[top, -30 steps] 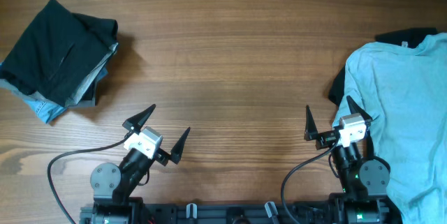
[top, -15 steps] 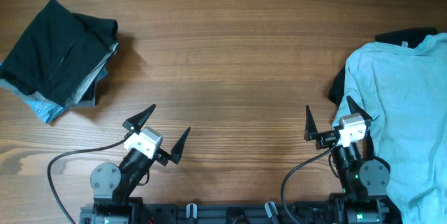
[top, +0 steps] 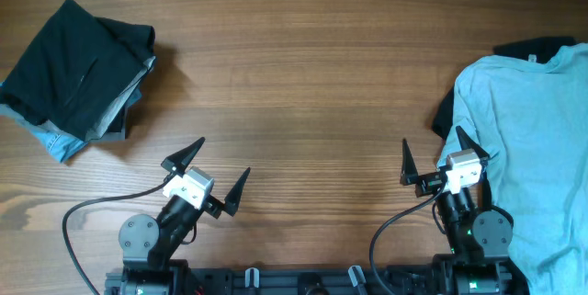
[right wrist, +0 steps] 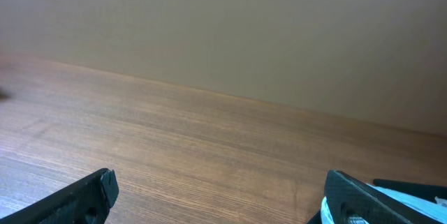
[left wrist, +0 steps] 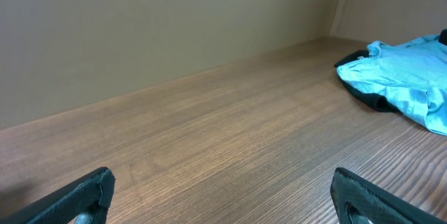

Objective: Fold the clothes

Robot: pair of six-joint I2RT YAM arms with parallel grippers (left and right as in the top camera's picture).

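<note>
Left gripper (top: 218, 164): jaws spread wide, empty, near front of brown wooden table (top: 303, 74). Right gripper (top: 434, 148): splayed too, empty, at edge of crumpled pale blue cloth T-shirt (top: 533, 139) heaped over black garment (top: 528, 47). Folded dark cloth stack (top: 78, 74) far left. Likely step: starting T-shirt; next, Right gripper must pinch hem, drag centreward.

Smooth brown wood-grain table (top: 312, 74), low sheen. pale blue T-shirt (top: 537, 139): soft matt cloth, creased. black garment (top: 69, 61): matt cloth. blue denim piece (top: 57, 143): denim. fingers (top: 186, 153): matt black plastic.
</note>
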